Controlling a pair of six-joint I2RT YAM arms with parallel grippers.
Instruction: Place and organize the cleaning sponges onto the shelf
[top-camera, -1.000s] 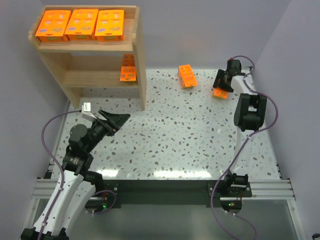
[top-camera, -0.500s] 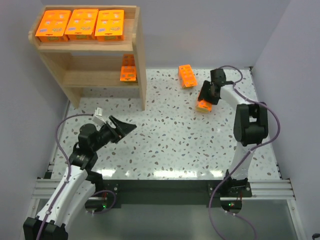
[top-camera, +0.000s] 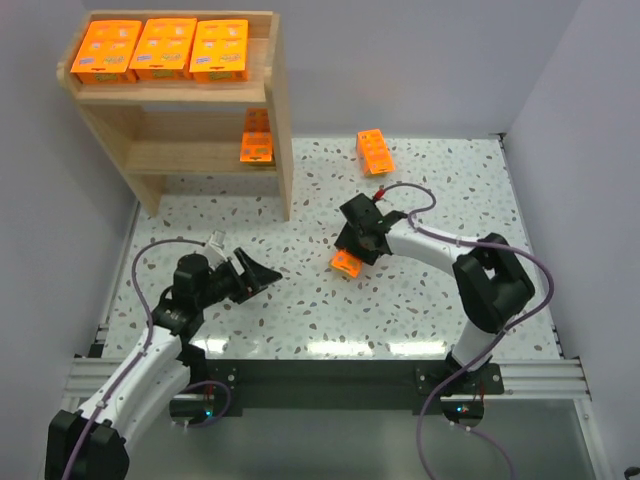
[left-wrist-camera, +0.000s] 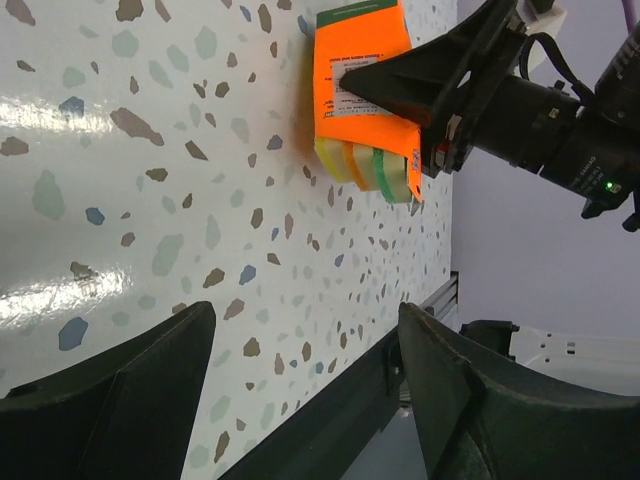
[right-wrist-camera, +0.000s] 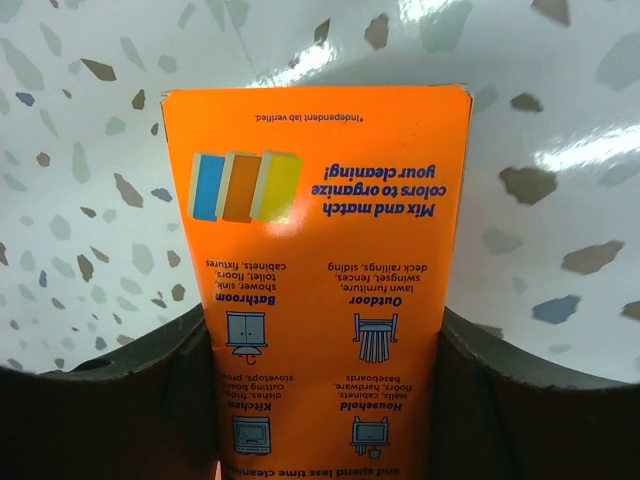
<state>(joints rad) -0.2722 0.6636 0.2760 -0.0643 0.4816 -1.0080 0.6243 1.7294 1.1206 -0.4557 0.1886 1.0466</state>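
Three orange sponge packs (top-camera: 163, 48) lie in a row on the top tier of the wooden shelf (top-camera: 282, 120). A fourth pack (top-camera: 257, 138) stands at the right end of the lower tier. A fifth pack (top-camera: 375, 152) lies on the table at the back. My right gripper (top-camera: 352, 252) is shut on the sixth pack (top-camera: 347, 264), holding it low over the table's middle; in the right wrist view the pack (right-wrist-camera: 320, 250) sits between the fingers. My left gripper (top-camera: 266, 272) is open and empty, pointing at that pack, which also shows in the left wrist view (left-wrist-camera: 360, 90).
The speckled table (top-camera: 430, 310) is bounded by purple walls at the left, back and right. The shelf stands in the back left corner. A black rail (top-camera: 330, 375) runs along the near edge by the arm bases.
My right arm has carried its pack from the back right to the middle of the table, toward the left gripper. My left arm has drawn nearer and lower, still open.
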